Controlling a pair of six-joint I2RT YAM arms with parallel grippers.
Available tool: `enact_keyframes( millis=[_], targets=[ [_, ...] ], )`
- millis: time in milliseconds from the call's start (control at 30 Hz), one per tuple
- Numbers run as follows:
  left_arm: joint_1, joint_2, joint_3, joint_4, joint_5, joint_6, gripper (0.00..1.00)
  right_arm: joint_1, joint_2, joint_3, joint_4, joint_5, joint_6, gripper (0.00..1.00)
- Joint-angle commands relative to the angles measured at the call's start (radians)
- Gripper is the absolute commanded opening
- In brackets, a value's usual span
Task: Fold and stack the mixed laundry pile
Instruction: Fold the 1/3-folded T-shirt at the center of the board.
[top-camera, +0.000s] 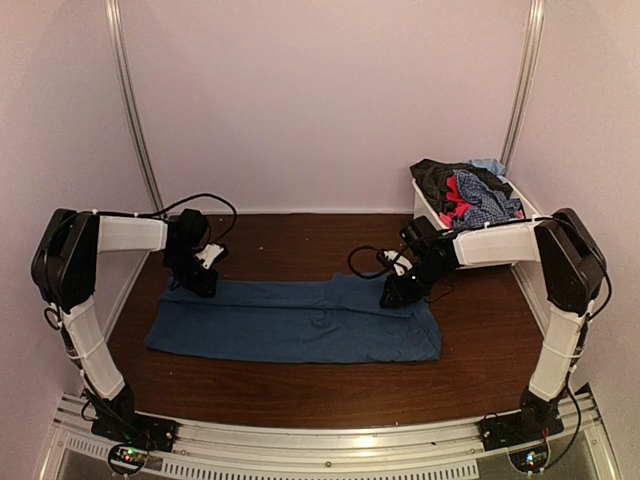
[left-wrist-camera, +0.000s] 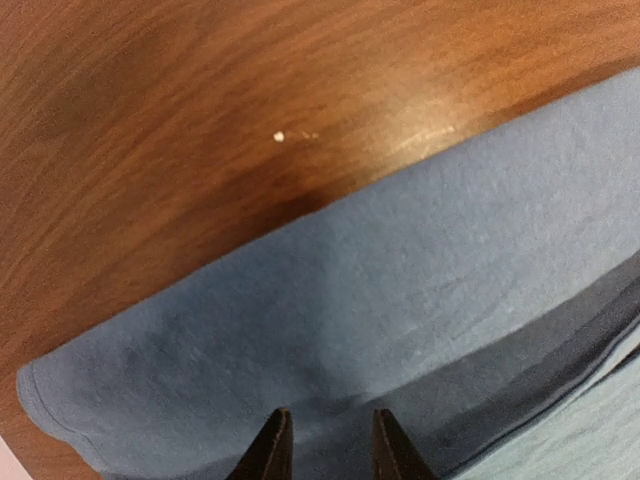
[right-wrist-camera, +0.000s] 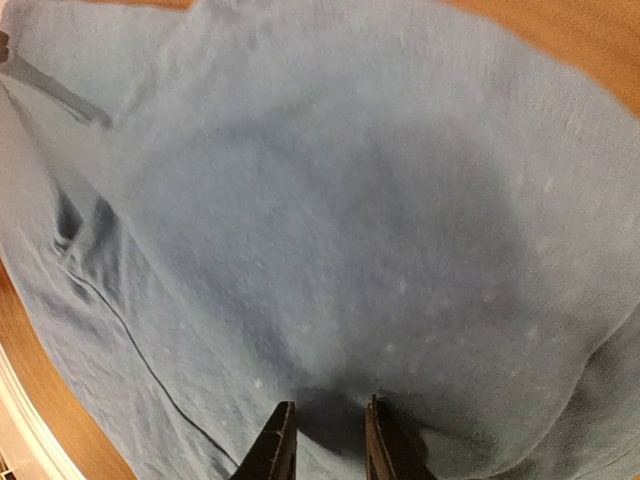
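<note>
Left hand (top-camera: 204, 286) and right hand (top-camera: 394, 296) move just over dark-blue T-shirt (top-camera: 300, 322) folded-over far strip, both narrowly open, grip on cloth unclear. Best lift both corners evenly, fold flat on tabletop (top-camera: 300, 235).

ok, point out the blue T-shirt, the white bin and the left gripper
blue T-shirt (top-camera: 300, 322): top view, middle of the spread cloth.
white bin (top-camera: 424, 210): top view, its left wall.
left gripper (left-wrist-camera: 330, 418): left wrist view, midway between the fingertips.
</note>
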Motion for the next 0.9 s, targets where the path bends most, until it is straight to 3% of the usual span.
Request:
enact_keyframes(
  millis=[0, 200, 300, 433, 533, 700, 867],
  targets=[
    [-0.039, -0.018, -0.024, -0.051, -0.128, 0.014, 0.27, 0.011, -0.048, -0.101, 0.014, -0.015, 0.003, 0.23],
    [-0.067, -0.096, -0.045, -0.152, -0.215, 0.097, 0.24, 0.010, -0.145, -0.135, -0.063, -0.001, -0.021, 0.24],
    [-0.072, -0.203, -0.037, -0.058, -0.056, 0.098, 0.25, -0.021, -0.223, -0.126, -0.055, -0.006, 0.004, 0.33],
    [-0.075, -0.241, -0.034, 0.252, 0.262, -0.076, 0.36, -0.099, -0.249, -0.122, 0.017, 0.004, 0.054, 0.37],
    [-0.134, -0.130, 0.060, 0.392, 0.337, -0.205, 0.38, -0.147, -0.214, -0.096, 0.060, -0.006, 0.090, 0.38],
    [-0.246, 0.145, 0.349, 0.332, 0.304, -0.281, 0.37, -0.166, -0.138, -0.027, 0.074, 0.031, 0.098, 0.38],
    [-0.320, 0.321, 0.488, 0.382, 0.345, -0.360, 0.36, -0.175, -0.065, 0.002, 0.107, 0.008, 0.101, 0.38]
  ],
)
